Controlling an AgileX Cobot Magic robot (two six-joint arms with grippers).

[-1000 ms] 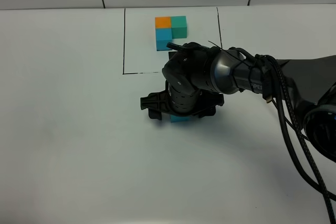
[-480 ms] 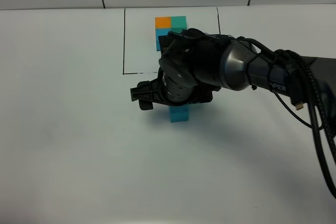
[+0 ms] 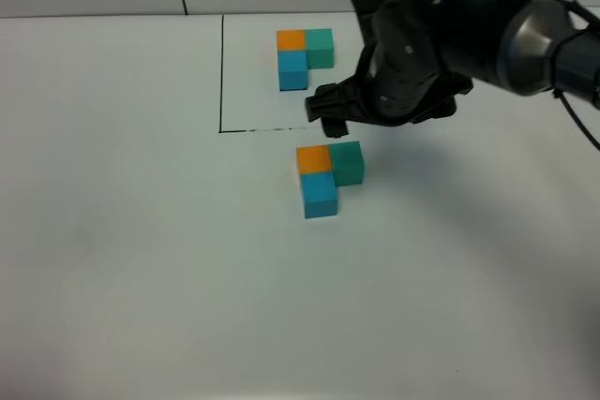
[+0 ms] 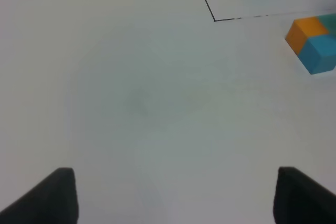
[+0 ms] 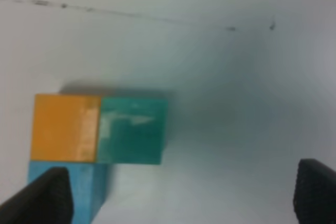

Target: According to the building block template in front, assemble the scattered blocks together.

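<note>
Exterior high view: white bench [image 3: 131,259] is carrying two L-shaped trios of cubes; the building block template [image 3: 305,55] is sitting inside a thin black drawn frame [image 3: 222,72] at the far side, orange cube touching teal-green cube beside it, blue cube touching the orange one on the near side; the scattered blocks are lying just outside the frame's near line, joined in the same L: orange block [image 3: 312,159] touching teal-green block [image 3: 347,163], sky-blue block [image 3: 320,196] touching the orange one on its near side; all three are resting flat on the bench with nothing gripping them.

Right tool [image 3: 328,124] is hanging above the bench between template and assembled trio, clear of both; right wrist view is showing its two dark fingertips [image 5: 50,195] spread wide, with nothing between them, and the orange block [image 5: 65,127], teal-green block [image 5: 134,129] and part of the sky-blue block [image 5: 65,190] below; a stretch of the frame line [image 5: 131,17] is running past them.

Left wrist view: left tool [image 4: 176,195] is showing fingertips [image 4: 52,195] set wide apart over bare bench, holding nothing; the assembled trio is lying well away, near the frame corner [image 4: 215,19].
</note>
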